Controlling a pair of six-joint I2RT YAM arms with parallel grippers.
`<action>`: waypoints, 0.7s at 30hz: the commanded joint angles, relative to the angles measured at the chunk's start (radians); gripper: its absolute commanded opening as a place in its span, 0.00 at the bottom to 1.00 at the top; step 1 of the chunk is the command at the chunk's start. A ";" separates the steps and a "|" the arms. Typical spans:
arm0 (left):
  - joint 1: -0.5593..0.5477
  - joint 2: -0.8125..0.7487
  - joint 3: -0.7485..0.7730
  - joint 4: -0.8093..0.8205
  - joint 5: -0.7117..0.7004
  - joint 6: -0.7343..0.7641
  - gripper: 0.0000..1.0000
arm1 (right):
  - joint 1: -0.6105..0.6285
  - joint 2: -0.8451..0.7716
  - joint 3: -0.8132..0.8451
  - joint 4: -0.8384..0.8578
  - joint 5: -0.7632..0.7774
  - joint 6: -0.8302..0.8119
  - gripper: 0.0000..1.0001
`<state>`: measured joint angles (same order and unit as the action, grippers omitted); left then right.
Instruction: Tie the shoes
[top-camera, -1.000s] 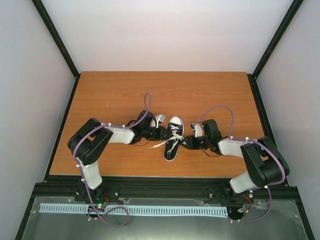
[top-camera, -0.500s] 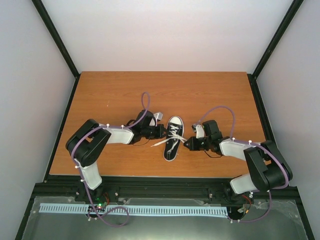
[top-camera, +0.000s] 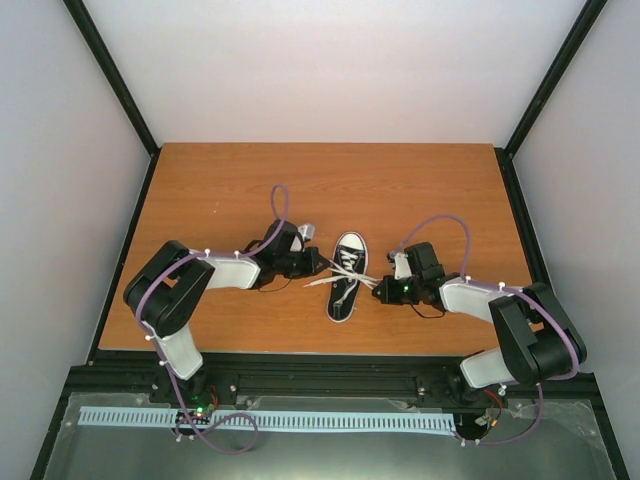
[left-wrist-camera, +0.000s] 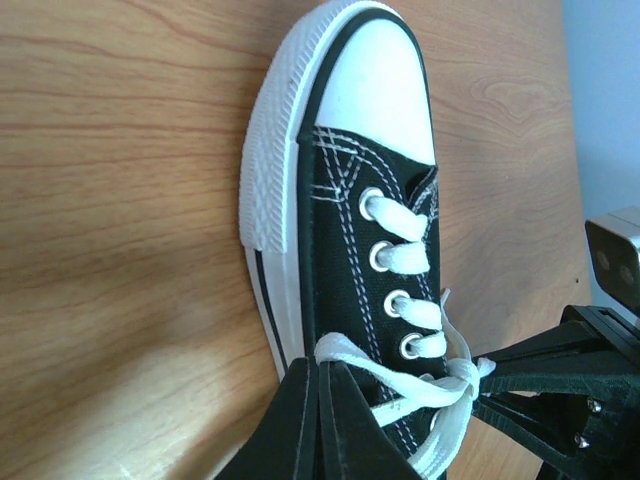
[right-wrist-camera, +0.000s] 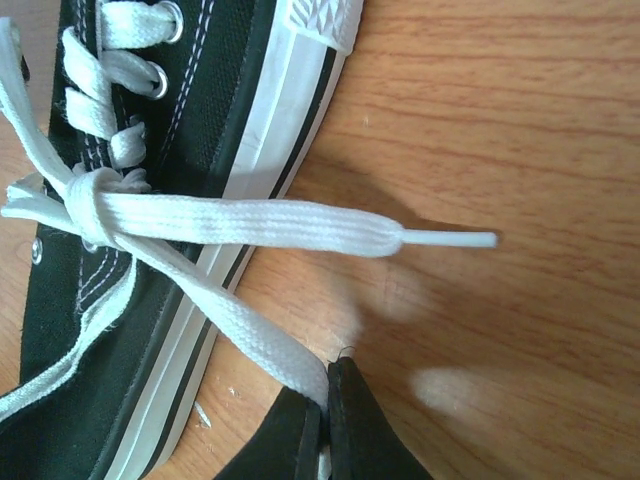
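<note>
The wooden table (top-camera: 220, 190) is occupied near its middle by the black sneaker (top-camera: 345, 278), toe pointed away. Its white laces (right-wrist-camera: 250, 345) are pinched tight, one by the closed left gripper (left-wrist-camera: 318, 395), one by the right gripper (right-wrist-camera: 328, 400), stretched sideways from a knot (right-wrist-camera: 90, 215).

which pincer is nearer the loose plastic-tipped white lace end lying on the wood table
Right. The right pincer pinches a lace strand close to that lace end; the left pincer sits across the black canvas sneaker, on its other side.

Wooden table (top-camera: 400, 190), white walls (top-camera: 330, 70), black corner posts (top-camera: 112, 75), even light
</note>
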<state>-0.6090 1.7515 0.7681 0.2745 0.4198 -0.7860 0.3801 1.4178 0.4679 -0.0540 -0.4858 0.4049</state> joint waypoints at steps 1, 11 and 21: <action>0.040 -0.032 -0.010 -0.026 -0.039 0.001 0.01 | -0.005 -0.008 -0.015 -0.050 0.043 0.024 0.03; 0.082 -0.047 -0.025 -0.048 -0.059 0.018 0.01 | -0.025 -0.012 -0.051 -0.048 0.061 0.036 0.03; 0.092 -0.052 -0.058 -0.021 -0.079 0.002 0.01 | -0.039 -0.011 -0.073 -0.021 0.058 0.050 0.03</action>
<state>-0.5613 1.7287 0.7296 0.2554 0.4221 -0.7853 0.3611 1.4097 0.4290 -0.0032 -0.4850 0.4389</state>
